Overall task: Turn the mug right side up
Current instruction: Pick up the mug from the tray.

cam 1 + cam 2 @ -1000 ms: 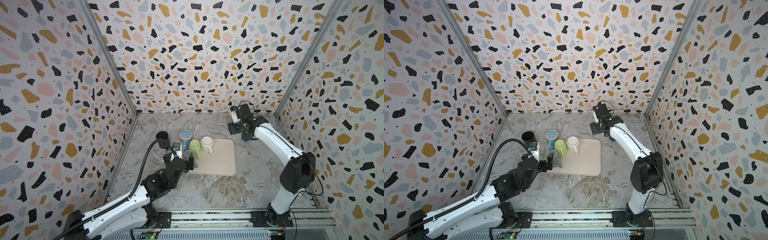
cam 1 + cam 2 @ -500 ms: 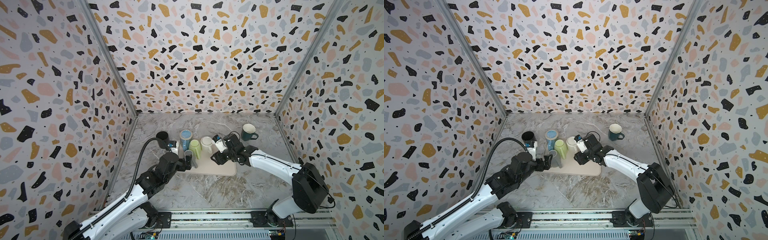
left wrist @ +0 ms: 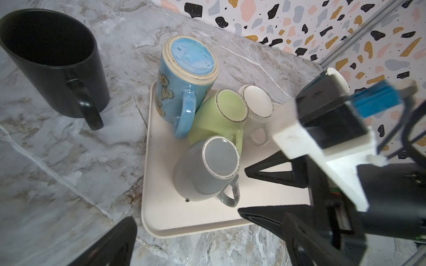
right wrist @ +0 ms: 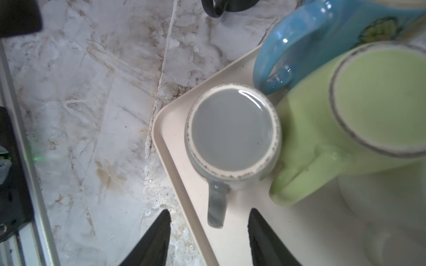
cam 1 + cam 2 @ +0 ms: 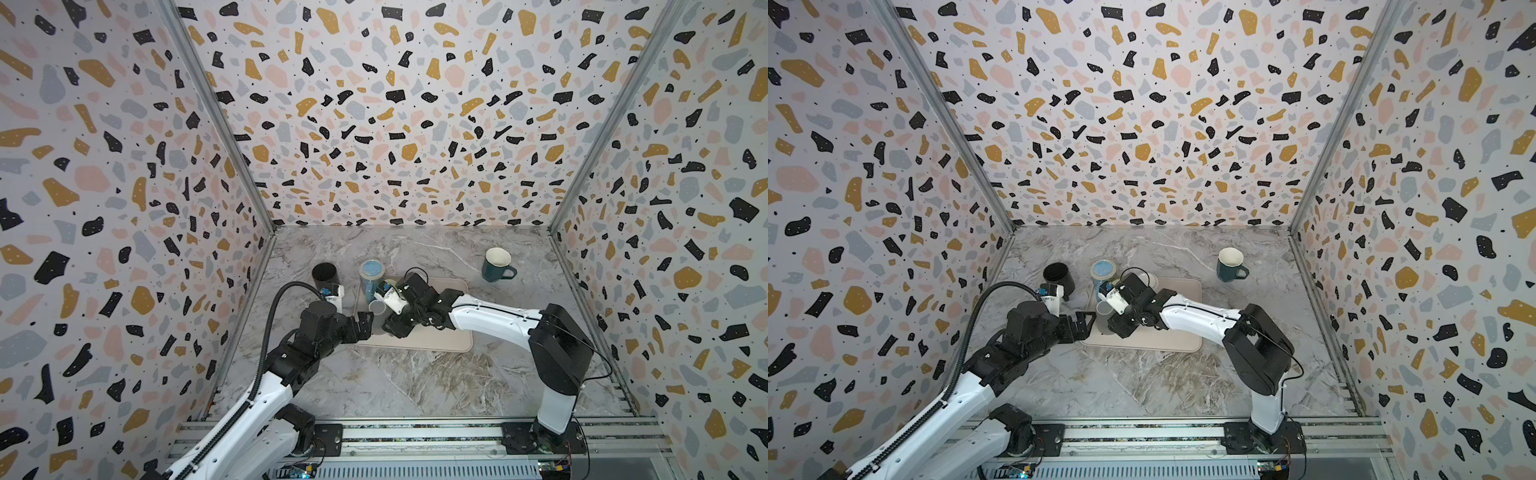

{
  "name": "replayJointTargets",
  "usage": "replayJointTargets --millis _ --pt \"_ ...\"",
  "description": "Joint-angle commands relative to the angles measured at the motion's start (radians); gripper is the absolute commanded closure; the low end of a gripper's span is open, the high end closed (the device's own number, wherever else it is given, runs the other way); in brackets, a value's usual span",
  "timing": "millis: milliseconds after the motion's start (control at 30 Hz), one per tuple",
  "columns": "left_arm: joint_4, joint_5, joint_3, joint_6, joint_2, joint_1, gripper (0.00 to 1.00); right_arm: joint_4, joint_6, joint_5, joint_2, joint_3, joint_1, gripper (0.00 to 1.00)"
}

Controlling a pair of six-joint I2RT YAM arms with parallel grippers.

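A grey mug (image 4: 231, 131) stands upside down at the tray's near left corner, its handle (image 4: 216, 207) pointing at my right gripper (image 4: 209, 211). That gripper is open, one finger on each side of the handle's end, with gaps on both sides. In both top views it hovers low by the grey mug (image 5: 377, 307). My left gripper (image 3: 208, 218) is open and holds nothing, just off the tray's front left corner (image 5: 365, 324). A blue butterfly mug (image 3: 184, 76), a green mug (image 3: 221, 115) and a white mug (image 3: 257, 108) also stand upside down, crowded together.
All these mugs share a beige tray (image 5: 436, 340). A black mug (image 5: 324, 274) stands upright on the marble left of the tray. A dark teal mug (image 5: 495, 266) stands upright at the back right. Patterned walls enclose three sides.
My right arm swung from the back right, by the teal mug, down to the grey mug on the tray, its jaws narrowing. The left gripper shifted slightly by the tray corner.
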Motion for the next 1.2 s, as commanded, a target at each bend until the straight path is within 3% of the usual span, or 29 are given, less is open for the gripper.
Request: replayJointTargets --millis 0,200,567,900,1167 --pt "-0.013 0.009 -0.020 0.012 -0.031 0.007 0.00 -0.091 -0.019 0.061 0.024 0.069 0.016 0.47" --pt "-0.001 0.009 -0.050 -0.022 -0.068 0.006 0.00 -0.128 -0.015 0.102 0.073 0.129 0.036 0.52" --pt "-0.001 -0.019 -0.062 -0.038 -0.125 0.004 0.00 -0.245 -0.009 0.155 0.144 0.252 0.045 0.71" --pt "0.008 -0.011 -0.083 -0.063 -0.173 -0.012 0.00 -0.422 0.012 0.274 0.265 0.423 0.078 0.77" --pt "-0.006 -0.037 -0.076 -0.059 -0.202 -0.028 0.00 -0.420 0.053 0.254 0.277 0.446 0.079 0.92"
